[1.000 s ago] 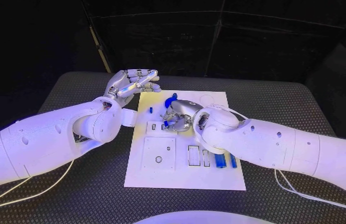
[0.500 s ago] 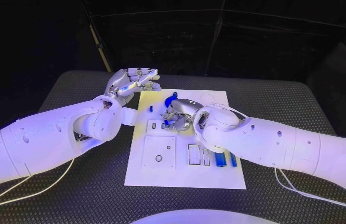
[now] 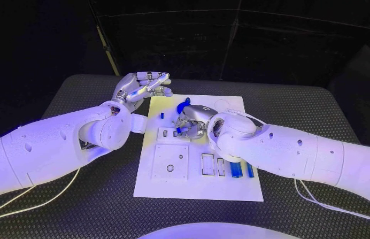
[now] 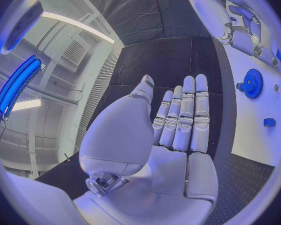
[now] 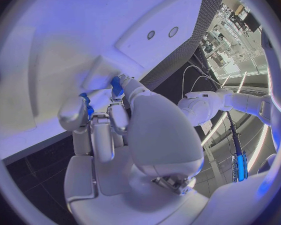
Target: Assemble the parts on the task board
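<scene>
Here, your right hand [image 3: 192,124] has its fingers [image 5: 95,135] curled in over the upper middle of the flat white task board [image 3: 197,188], pinching a small blue part [image 5: 117,86] at their tips. The wrist view shows that part pressed close to a raised white block on the board; you cannot tell whether it is seated or only touching.

Your left hand [image 3: 141,88] is off the board's far left corner, above the black textured worktop [image 3: 77,97]. Its fingers [image 4: 185,115] lie straight and pressed together side by side, with the thumb set a little apart, and they hold nothing.

Just beyond the right hand, a blue toothed gear wheel [image 4: 251,83] sits on the board near its far edge. A small blue peg [image 3: 162,117] stands near the board's left edge, beside the left wrist.

Toward the near side, the board carries a square white plate with a round hole [image 3: 169,163] on the left. To its right are narrow rectangular slots, and two blue bar-shaped parts [image 3: 241,170] sit by them, partly hidden under your right forearm.
</scene>
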